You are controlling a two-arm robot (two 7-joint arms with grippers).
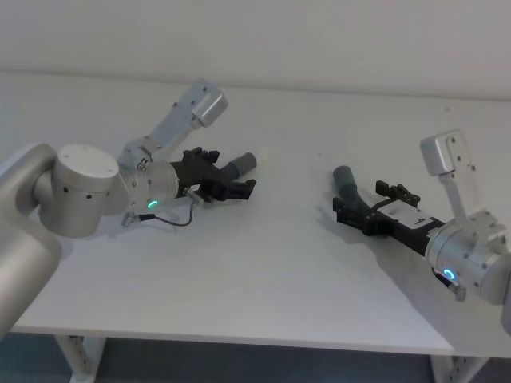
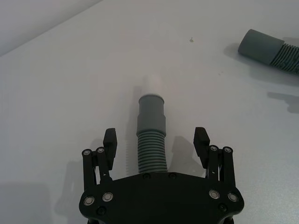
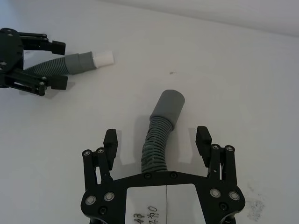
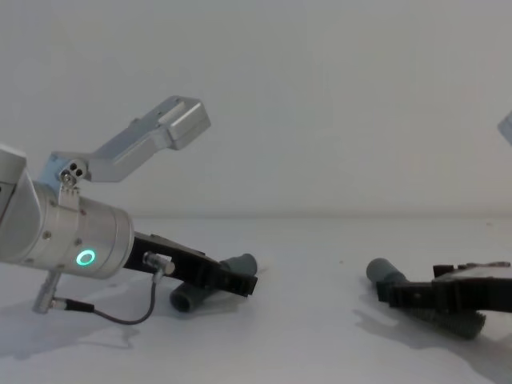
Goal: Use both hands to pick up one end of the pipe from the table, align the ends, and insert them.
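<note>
Left gripper (image 2: 155,135): low over the left part of the table (image 1: 279,271), jaws spread wide, one on each side of the short hose piece (image 2: 151,144) with a gap on both sides.
Short hose piece: lies on the table between those jaws; its smooth grey collar (image 2: 151,112) and white tip (image 2: 152,84) reach out past the fingertips, toward the right.
Right gripper (image 3: 156,134): low over the right part of the table, jaws likewise wide apart, straddling the long hose piece (image 3: 156,144) without touching it.
Long hose piece: ribbed, curved, ending in a wider grey cuff (image 3: 168,106) that points left and far.
Between the ends: bare white table; tip and cuff are well apart.
Nearby: a thin dark cable (image 1: 180,219) loops off the left wrist beside a green ring light (image 1: 152,204); a small dark speck (image 3: 172,73) marks the table; a pale wall (image 4: 320,96) stands behind.
Writing: a white label (image 3: 154,205) on the right gripper's body bears handwritten marks, too small to read.
</note>
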